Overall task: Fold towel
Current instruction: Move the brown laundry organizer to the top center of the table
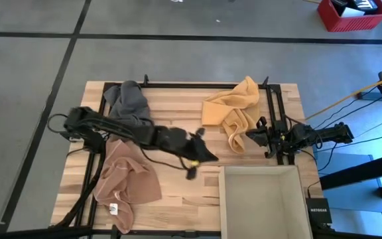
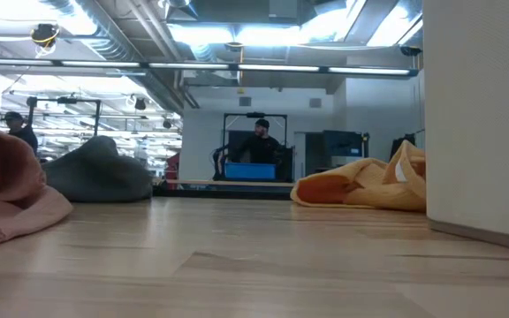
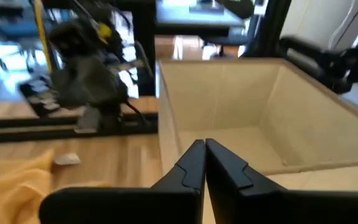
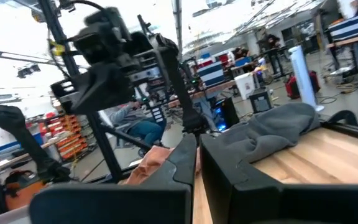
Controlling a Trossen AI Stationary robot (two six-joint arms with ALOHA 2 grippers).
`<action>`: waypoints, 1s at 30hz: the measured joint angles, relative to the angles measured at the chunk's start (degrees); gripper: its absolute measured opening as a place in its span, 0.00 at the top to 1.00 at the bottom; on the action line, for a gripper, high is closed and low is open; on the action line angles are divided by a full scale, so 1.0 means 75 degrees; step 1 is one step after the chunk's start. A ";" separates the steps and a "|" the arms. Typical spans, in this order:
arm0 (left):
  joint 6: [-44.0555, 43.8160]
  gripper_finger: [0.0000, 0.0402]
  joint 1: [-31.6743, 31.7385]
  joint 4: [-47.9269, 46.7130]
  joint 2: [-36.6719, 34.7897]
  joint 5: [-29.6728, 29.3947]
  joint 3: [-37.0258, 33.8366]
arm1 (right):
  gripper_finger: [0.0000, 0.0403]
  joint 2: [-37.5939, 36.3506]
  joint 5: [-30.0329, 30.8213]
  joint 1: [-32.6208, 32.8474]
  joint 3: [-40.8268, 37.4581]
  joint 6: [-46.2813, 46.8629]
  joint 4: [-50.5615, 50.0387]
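Note:
Three crumpled towels lie on the wooden table: a grey one (image 1: pixel 128 99) at the far left, a yellow one (image 1: pixel 234 109) at the far middle, and a pink one (image 1: pixel 126 179) at the near left. My left gripper (image 1: pixel 208 157) hangs shut over the table's middle with nothing in it, between the pink towel and the yellow one; in its wrist view its fingertips (image 3: pixel 205 148) point at the bin. My right gripper (image 1: pixel 251 135) waits shut at the table's right side, beside the yellow towel, holding nothing.
A beige open bin (image 1: pixel 264 199) stands at the table's near right, and its wall (image 2: pixel 480 115) fills the right of the low view. Black rails (image 1: pixel 274 106) frame the table. Bare wood lies in the middle and near the front edge. A person (image 2: pixel 262 141) stands in the room beyond.

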 joint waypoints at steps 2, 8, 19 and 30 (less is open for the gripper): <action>-0.0086 1.00 -0.0125 -0.0774 0.0482 -0.0327 0.0866 | 0.94 -0.0001 -0.0137 0.0000 0.0000 0.0035 -0.0042; -0.0415 1.00 -0.0291 -0.2169 0.1667 -0.0719 0.2789 | 0.94 0.0000 -0.0188 0.0000 0.0000 0.0199 -0.0499; -0.0039 1.00 -0.0169 -0.1710 0.2240 -0.0657 0.3477 | 0.94 0.0000 -0.0448 0.0000 0.0000 0.0365 -0.1182; -0.0621 0.68 0.0262 -0.2339 0.2564 -0.0568 0.3466 | 0.94 -0.0003 -0.0446 0.0000 0.0002 0.0101 -0.1288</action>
